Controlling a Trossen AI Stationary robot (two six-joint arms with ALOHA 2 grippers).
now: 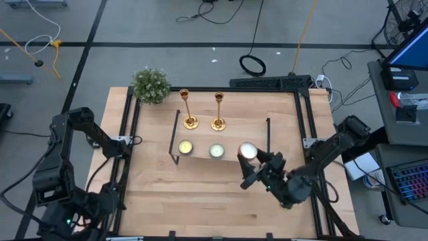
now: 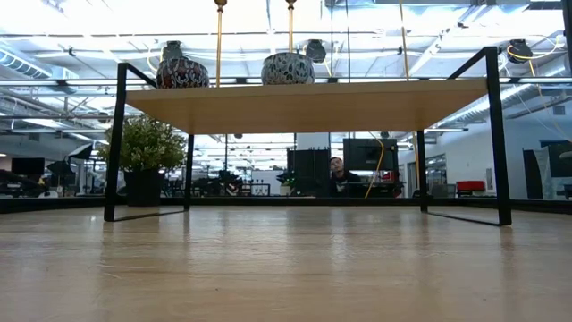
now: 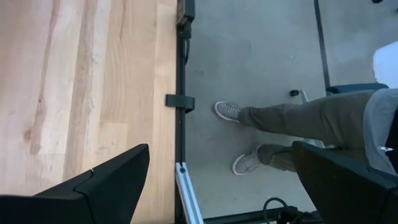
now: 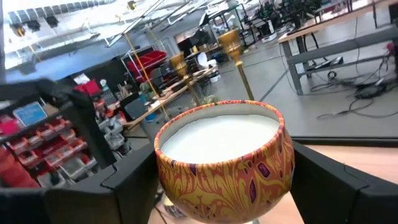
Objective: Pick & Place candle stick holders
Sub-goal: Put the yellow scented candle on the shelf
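Observation:
Two gold candle stick holders [image 1: 190, 110] [image 1: 219, 110] stand upright on their round bases on the far part of the wooden shelf [image 1: 234, 130]; the right wrist view shows them [image 4: 180, 62] [image 4: 233, 43] beyond the gripper. My right gripper [image 1: 253, 161] reaches over the shelf's near right part and is shut on a candle [image 1: 248, 151] in an orange marbled tin with white wax [image 4: 221, 137]. The left arm [image 1: 60, 181] waits at the table's near left corner, its gripper [image 3: 221, 149] open over the table's edge and the floor. My right gripper pinches the candle tin by its round wall [image 4: 171, 180], one finger [image 4: 118, 186] on each of two opposite sides. The fingers come level from the table's near right. The tin is upright, wax up; whether it rests on the shelf I cannot tell.
Two more candles [image 1: 185, 147] [image 1: 217, 151] stand on the shelf's near edge, also seen in the low view [image 2: 181, 70] [image 2: 288, 67]. A potted plant [image 1: 150, 85] sits at the table's far left. A person's legs [image 3: 298, 118] stand beside the table.

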